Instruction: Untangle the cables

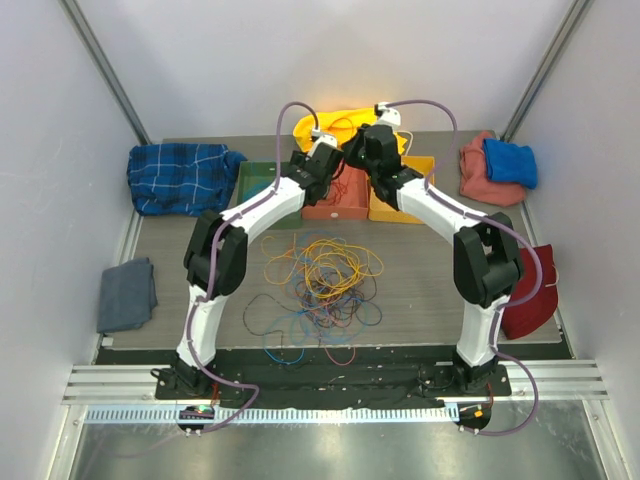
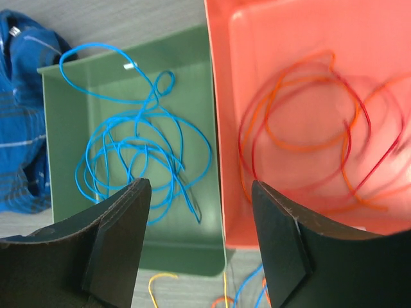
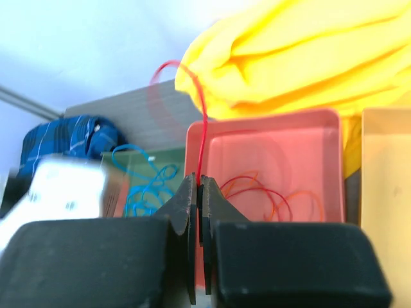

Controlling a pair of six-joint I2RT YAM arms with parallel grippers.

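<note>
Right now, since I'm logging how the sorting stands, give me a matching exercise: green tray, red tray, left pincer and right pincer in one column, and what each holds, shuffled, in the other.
Column one:
1. green tray
2. red tray
3. left pincer
4. right pincer

Column two:
A. shut on a red cable
B. blue cables
C. open, nothing between its fingers
D. orange and red cables

Pairs: 1-B, 2-D, 3-C, 4-A.
</note>
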